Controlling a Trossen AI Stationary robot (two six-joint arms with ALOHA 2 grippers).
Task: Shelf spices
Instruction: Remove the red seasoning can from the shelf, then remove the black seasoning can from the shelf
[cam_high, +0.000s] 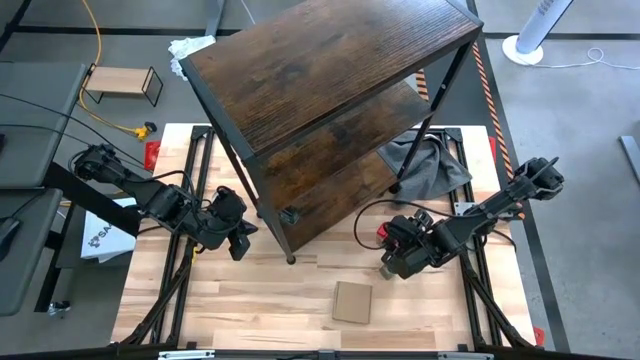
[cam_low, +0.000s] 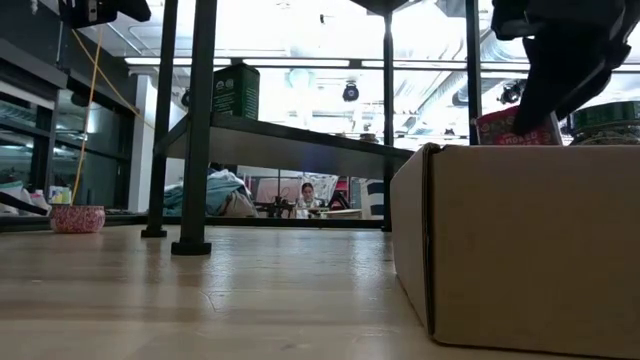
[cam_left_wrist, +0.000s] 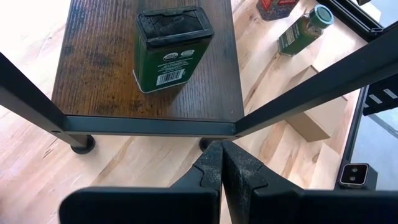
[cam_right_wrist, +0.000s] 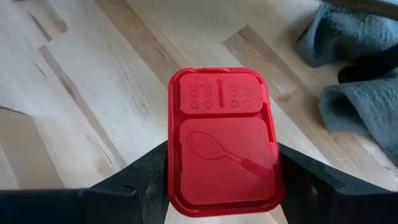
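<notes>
red spice tin (cam_right_wrist: 224, 143), spoon-embossed lid

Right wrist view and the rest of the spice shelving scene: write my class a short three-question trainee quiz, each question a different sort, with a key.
1. True or false: the left gripper is shut and holds nothing.
2. Multiple choice: what sits between the fingers of the right gripper?
A. the red spice tin
B. the green-lidded spice bottle
C. the cardboard box
3. Fill in: the dark green spice tin stands upright on a board of the ____.

Key: 1 true; 2 A; 3 shelf.
</notes>
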